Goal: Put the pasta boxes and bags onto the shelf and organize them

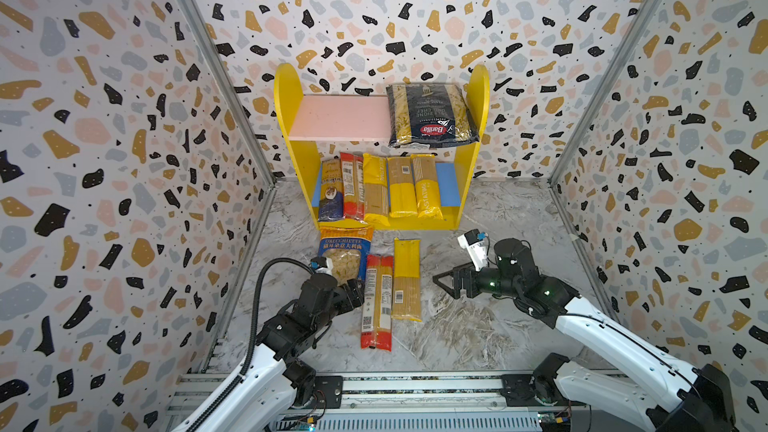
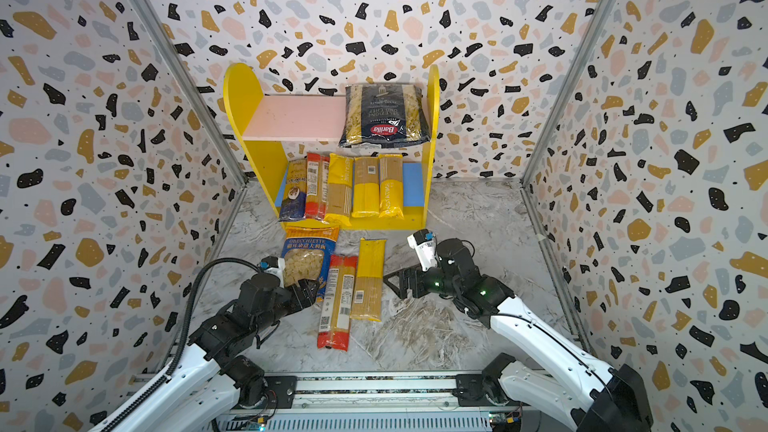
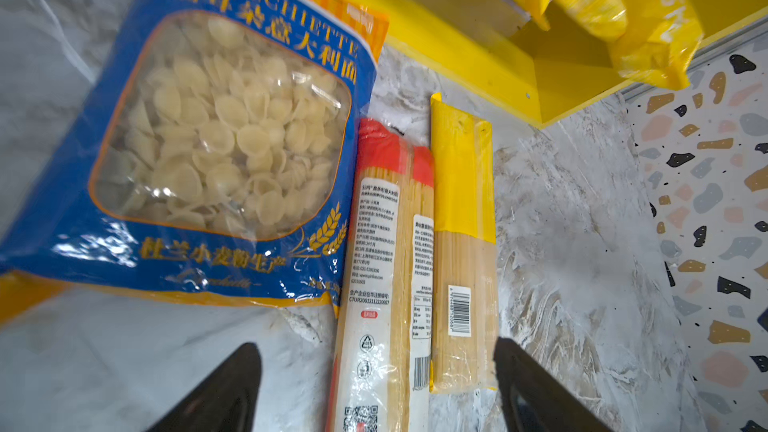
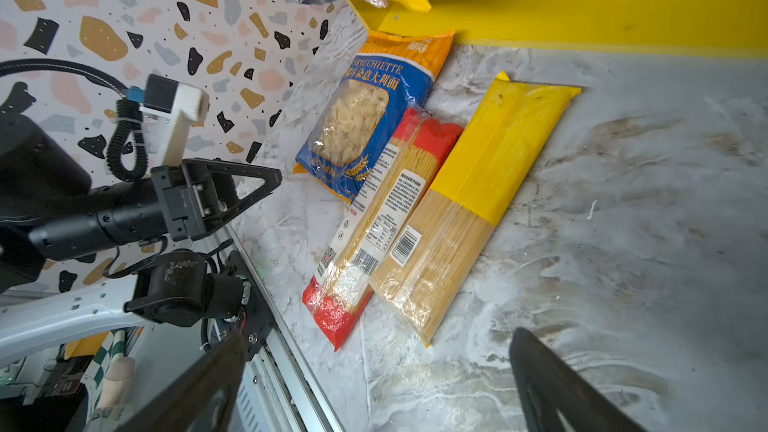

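Three packs lie flat on the table [image 1: 498, 243] before the shelf [image 1: 291, 118], side by side, long axes running toward it: Orecchiette bag [image 1: 343, 255], red pack [image 1: 378, 301], and yellow pack [image 1: 406, 280], yellow end shelfward. Five narrow packs [image 1: 376, 189] lie front-to-back on the lower board [image 1: 448, 184]. The Barilla bag [image 1: 430, 116] sits at the upper board's [image 1: 340, 118] right end. The left gripper [image 3: 376, 347], jaws apart and empty, is at the Orecchiette bag's near end. The right gripper [image 4: 378, 336] gapes empty, right of the yellow pack.

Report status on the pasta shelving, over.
Both grippers open, empty: left gripper by the orecchiette bag, right gripper clear. Bag, red pack, yellow pack not yet shelved; five packs and Barilla bag on the shelf. Nothing blocking.
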Robot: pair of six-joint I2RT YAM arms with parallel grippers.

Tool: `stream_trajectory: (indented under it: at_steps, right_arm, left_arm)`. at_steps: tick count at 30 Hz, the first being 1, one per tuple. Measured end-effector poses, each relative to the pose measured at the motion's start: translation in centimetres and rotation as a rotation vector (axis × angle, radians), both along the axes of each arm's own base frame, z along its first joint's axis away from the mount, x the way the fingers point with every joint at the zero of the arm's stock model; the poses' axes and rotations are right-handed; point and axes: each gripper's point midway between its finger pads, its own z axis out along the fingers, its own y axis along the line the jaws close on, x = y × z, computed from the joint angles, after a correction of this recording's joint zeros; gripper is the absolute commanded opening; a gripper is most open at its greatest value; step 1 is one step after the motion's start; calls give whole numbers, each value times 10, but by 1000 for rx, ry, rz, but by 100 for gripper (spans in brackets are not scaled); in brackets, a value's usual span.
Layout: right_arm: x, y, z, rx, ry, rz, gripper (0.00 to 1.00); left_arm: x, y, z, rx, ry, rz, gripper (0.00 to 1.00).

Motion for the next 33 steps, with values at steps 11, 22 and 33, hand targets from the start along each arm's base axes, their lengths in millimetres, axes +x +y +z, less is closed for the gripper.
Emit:
stream_trajectory:
  at_steps: [11,22,33]
  right_arm:
    - [-4,-12,-5,-4,-27,-43,99]
    - [-4,-16,3,1,-62,-52,99]
    - [-3,-16,-1,-14,-66,-46,99]
  left_arm:
    - [-21,-45,-42,-55,93,-107,81]
    - [-11,-53,-45,14,64,-81,81]
    - [-5,-58,-69,80,114,-83,80]
